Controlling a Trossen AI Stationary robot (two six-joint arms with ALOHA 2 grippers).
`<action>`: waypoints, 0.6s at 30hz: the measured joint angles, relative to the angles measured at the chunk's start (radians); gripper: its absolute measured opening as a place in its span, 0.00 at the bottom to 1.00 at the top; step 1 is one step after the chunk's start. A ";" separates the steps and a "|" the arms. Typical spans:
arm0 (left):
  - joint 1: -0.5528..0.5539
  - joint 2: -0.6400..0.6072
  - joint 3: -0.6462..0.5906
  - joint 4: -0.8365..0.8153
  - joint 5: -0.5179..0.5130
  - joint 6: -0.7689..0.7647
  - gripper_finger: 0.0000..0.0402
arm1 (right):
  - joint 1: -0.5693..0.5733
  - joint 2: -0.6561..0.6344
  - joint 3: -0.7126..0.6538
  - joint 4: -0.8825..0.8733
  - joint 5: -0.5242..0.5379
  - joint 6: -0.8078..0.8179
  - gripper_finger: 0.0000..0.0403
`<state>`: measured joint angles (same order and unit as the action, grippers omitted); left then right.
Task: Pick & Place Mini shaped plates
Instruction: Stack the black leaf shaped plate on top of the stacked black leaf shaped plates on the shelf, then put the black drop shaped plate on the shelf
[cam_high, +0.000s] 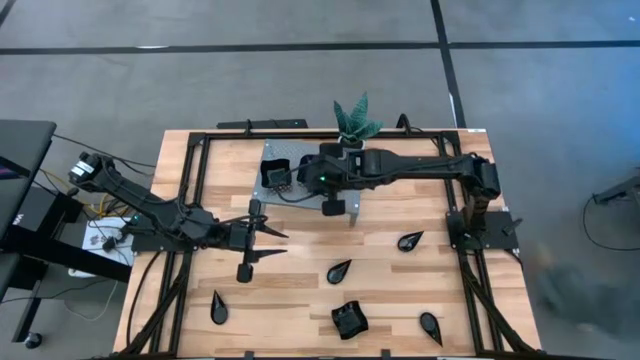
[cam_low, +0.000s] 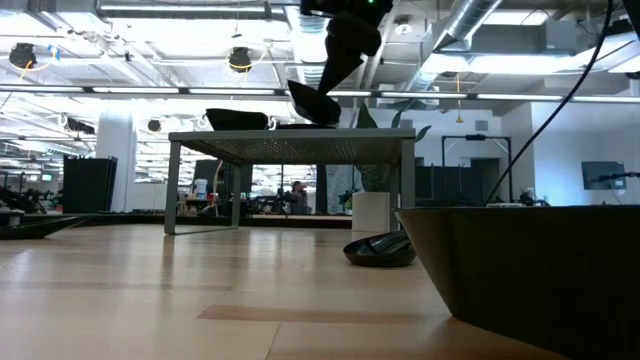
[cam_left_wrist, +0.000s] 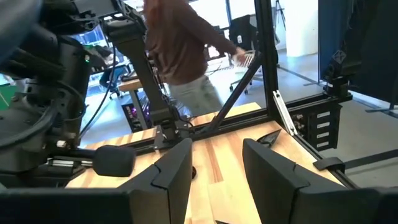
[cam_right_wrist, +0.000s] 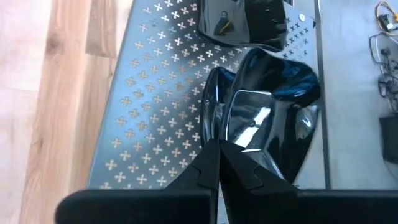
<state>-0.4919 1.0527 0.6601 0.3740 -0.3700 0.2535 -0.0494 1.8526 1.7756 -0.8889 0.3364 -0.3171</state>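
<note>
The mini shaped plates are small glossy black dishes. One plate (cam_right_wrist: 273, 106) is held by my shut right gripper (cam_right_wrist: 219, 149) over the perforated metal stand (cam_high: 270, 152) at the table's far middle. More plates (cam_right_wrist: 242, 22) lie stacked on the stand's top. Other plates lie flat on the wood: teardrops (cam_high: 410, 240), (cam_high: 338, 270), (cam_high: 218, 308), (cam_high: 430, 325) and a square stack (cam_high: 349, 320). My left gripper (cam_high: 265, 240) hovers level over the table's left middle, open and holding nothing. My right gripper pinches the plate's rim (cam_right_wrist: 231, 140) between its two fingers, at the edge nearest the wrist. The fingers slant down from the table's right side. The plate (cam_low: 315, 100) hangs tilted just over the stand's top; whether its lower edge touches the stand, I cannot tell.
A potted green plant (cam_high: 355, 122) stands behind the stand. A black frame (cam_high: 200, 150) rims the table. One plate (cam_low: 530, 270) sits close to the low camera. A person (cam_left_wrist: 180, 43) moves in the room beyond the table.
</note>
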 joint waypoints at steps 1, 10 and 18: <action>0.000 0.000 0.000 0.001 0.000 0.000 0.36 | 0.000 0.000 0.000 -0.001 0.001 -0.010 0.00; 0.000 0.000 0.000 0.001 0.000 0.000 0.36 | -0.009 0.000 0.000 -0.008 0.001 -0.057 0.00; 0.000 0.000 0.000 0.003 0.000 0.000 0.36 | -0.037 0.000 0.000 -0.004 0.002 -0.038 0.13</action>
<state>-0.4915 1.0527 0.6601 0.3766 -0.3702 0.2535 -0.0866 1.8530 1.7752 -0.8931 0.3382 -0.3552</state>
